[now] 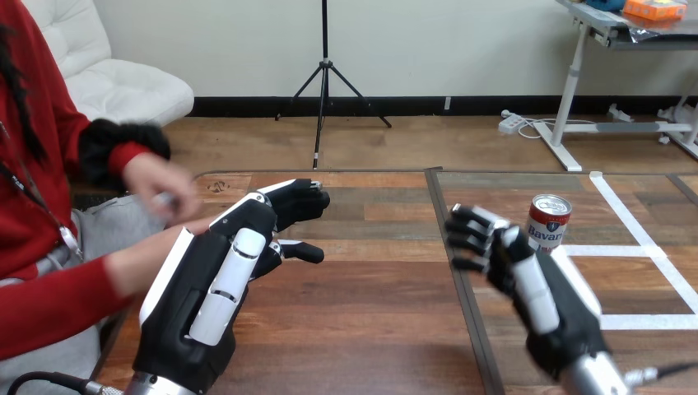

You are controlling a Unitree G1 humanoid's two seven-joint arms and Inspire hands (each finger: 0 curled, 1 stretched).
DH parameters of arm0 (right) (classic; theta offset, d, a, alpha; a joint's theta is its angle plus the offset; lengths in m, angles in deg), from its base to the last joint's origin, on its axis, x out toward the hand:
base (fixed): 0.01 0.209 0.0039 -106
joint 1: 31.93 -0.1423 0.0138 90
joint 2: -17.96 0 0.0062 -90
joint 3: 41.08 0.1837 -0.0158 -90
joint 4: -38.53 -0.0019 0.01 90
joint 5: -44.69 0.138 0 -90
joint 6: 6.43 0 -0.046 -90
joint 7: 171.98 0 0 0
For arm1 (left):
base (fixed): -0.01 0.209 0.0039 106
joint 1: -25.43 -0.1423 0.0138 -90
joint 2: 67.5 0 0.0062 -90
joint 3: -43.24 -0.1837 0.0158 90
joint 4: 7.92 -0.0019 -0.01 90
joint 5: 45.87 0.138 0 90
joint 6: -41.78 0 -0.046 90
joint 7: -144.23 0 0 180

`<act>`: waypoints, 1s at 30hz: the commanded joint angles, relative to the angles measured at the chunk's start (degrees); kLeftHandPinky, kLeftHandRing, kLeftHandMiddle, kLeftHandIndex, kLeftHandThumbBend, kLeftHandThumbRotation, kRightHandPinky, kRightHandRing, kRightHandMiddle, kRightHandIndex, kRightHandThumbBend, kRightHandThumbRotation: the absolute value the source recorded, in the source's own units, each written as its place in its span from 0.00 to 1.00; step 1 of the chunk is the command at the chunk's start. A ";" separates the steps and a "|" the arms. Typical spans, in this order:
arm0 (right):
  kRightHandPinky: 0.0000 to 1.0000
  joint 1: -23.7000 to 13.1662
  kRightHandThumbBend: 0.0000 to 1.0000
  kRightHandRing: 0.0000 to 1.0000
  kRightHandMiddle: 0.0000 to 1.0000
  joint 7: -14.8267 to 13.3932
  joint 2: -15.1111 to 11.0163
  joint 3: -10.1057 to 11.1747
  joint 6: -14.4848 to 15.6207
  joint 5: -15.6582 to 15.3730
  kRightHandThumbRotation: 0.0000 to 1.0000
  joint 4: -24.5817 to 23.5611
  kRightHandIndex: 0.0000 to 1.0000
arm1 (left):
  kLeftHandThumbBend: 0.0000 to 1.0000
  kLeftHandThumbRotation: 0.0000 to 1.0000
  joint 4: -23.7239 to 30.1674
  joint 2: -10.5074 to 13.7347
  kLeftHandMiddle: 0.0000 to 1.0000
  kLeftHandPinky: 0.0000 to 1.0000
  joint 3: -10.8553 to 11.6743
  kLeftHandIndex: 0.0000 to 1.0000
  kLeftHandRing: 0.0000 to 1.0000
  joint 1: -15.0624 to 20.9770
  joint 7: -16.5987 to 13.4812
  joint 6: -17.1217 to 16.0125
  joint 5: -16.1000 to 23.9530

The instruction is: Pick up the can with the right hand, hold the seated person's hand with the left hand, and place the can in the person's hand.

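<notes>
we see the red-and-silver drink can (549,222) upright on the brown wooden worktop (370,329), right of centre, by the white tape lines (634,247). the right hand (504,251) hovers just left of the can, fingers (467,230) loosely bent, released, grasping nothing. the left hand (210,288) hangs near left, fingers (298,202) relaxed, grasping nothing. the person's hand (160,193) is raised beyond it, apart.

We log the can (549,220) at 3 o'clock: red and white body, silver top. Table (370,321): brown wood planks, with white tape lines (627,216) at 3 o'clock. Left hand (210,292) and right hand (527,276): black with white shells. Sleeve (49,306) at 8 o'clock: red.
</notes>
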 commanded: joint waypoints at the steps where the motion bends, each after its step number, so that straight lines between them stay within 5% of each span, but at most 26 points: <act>1: 0.81 -15.46 0.91 0.86 0.85 -3.12 -4.45 3.67 -0.60 -2.26 1.00 5.07 0.85 | 0.57 0.92 2.94 0.51 0.77 0.62 0.30 0.74 0.81 1.89 0.51 -0.04 -0.77; 15: 0.84 -28.58 0.88 0.87 0.87 -5.10 -11.25 5.28 -3.36 -4.94 1.00 20.15 0.86 | 0.60 0.92 2.55 0.42 0.75 0.61 0.30 0.73 0.78 1.71 0.26 0.11 -0.42; 30: 0.83 -38.55 0.87 0.86 0.86 -7.50 -14.83 5.32 -6.59 -6.39 1.00 32.29 0.85 | 0.61 0.92 1.98 0.77 0.75 0.59 0.87 0.72 0.78 1.70 0.84 -0.28 -1.08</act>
